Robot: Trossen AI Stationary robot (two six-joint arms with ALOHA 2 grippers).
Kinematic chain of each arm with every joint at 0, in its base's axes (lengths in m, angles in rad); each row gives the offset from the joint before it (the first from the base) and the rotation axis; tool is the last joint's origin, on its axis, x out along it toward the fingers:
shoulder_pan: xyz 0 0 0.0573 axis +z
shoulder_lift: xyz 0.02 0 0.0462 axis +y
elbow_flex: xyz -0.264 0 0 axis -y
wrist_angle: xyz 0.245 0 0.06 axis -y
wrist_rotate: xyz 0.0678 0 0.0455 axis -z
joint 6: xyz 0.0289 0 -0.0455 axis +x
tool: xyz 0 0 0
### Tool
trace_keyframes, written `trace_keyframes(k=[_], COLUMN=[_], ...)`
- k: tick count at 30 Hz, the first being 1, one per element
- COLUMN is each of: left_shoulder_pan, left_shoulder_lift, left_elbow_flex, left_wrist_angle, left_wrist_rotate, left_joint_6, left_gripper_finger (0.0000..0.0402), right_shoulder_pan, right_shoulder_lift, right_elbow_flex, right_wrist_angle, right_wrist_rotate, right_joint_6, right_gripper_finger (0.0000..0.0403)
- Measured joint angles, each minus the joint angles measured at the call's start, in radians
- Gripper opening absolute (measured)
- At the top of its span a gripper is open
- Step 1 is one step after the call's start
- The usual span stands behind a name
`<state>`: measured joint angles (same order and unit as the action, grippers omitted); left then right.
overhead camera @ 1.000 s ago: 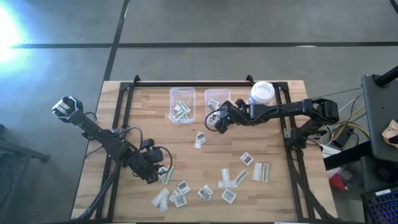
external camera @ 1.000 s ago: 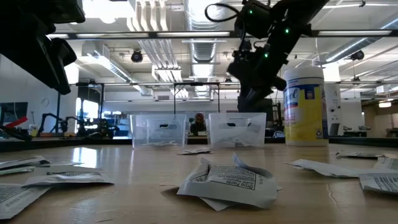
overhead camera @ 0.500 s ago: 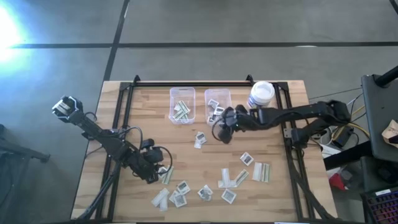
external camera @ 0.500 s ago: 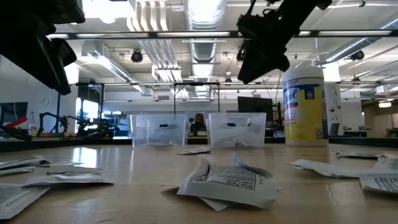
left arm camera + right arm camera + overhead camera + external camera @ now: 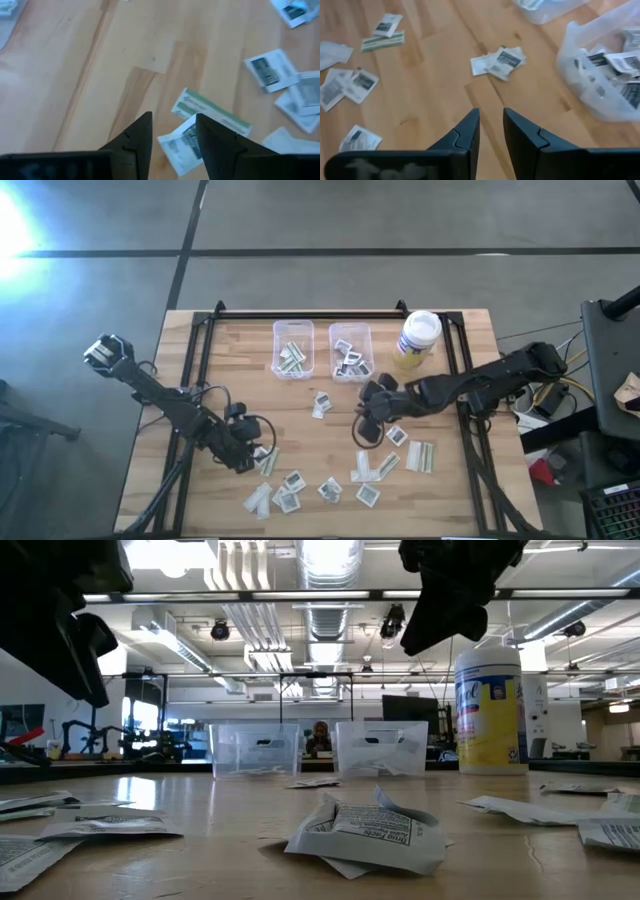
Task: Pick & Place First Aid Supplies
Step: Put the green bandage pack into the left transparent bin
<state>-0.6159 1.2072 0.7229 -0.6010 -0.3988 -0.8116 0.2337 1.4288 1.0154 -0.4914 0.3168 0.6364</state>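
The first aid supplies are small flat paper packets. Several lie loose on the wooden table (image 5: 230,370), near its front edge (image 5: 330,488) and right of the middle (image 5: 396,435). Others sit in two clear bins (image 5: 292,348) (image 5: 351,352) at the back. My left gripper (image 5: 262,453) hangs open over a printed packet (image 5: 182,145) and a green-edged strip (image 5: 210,112) at the front left, with nothing between its fingers (image 5: 142,132). My right gripper (image 5: 362,434) hovers over bare wood mid-table. Its fingers (image 5: 470,125) stand a narrow gap apart and hold nothing. A small pile of packets (image 5: 500,60) lies beyond them.
A white-lidded yellowish jar (image 5: 418,338) stands at the back right beside the right-hand bin (image 5: 600,75). A black frame rail (image 5: 310,313) runs along the table's far edge. The wood between the bins and the front packets is bare except for a small pile of packets. In the low view a crumpled packet (image 5: 365,830) lies close to the camera.
My right gripper has swung from the near side of the right-hand bin toward the table's near edge and a little to the right. It has also risen, leaving the bin uncovered. My left gripper has kept still.
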Motion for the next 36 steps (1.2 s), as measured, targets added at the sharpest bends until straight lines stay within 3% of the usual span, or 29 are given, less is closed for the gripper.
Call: trace_keyframes(k=[10,22,30,36], left_shoulder_pan=[0.0,-0.014,-0.012,-0.01], left_shoulder_lift=[0.0,0.003,0.057,0.1], left_elbow_flex=[-0.021,-0.014,0.079,0.157], left_wrist_angle=[0.045,0.341,0.333,0.157], left_wrist_rotate=[0.043,0.135,0.037,0.003], left_joint_6=[-0.107,0.003,0.175,0.158], left_gripper_finger=[0.019,0.0188,0.0188,0.0188], right_shoulder_pan=[0.048,0.05,0.05,0.05], right_shoulder_lift=[0.001,0.001,0.002,0.002], right_elbow_flex=[-0.006,-0.01,-0.012,-0.013], right_wrist_angle=[0.002,0.001,0.001,0.001], right_wrist_rotate=[0.008,0.053,0.052,0.052], right_joint_6=[0.031,0.037,0.037,0.037], right_gripper_finger=[0.0065,0.0075,0.0077,0.0065])
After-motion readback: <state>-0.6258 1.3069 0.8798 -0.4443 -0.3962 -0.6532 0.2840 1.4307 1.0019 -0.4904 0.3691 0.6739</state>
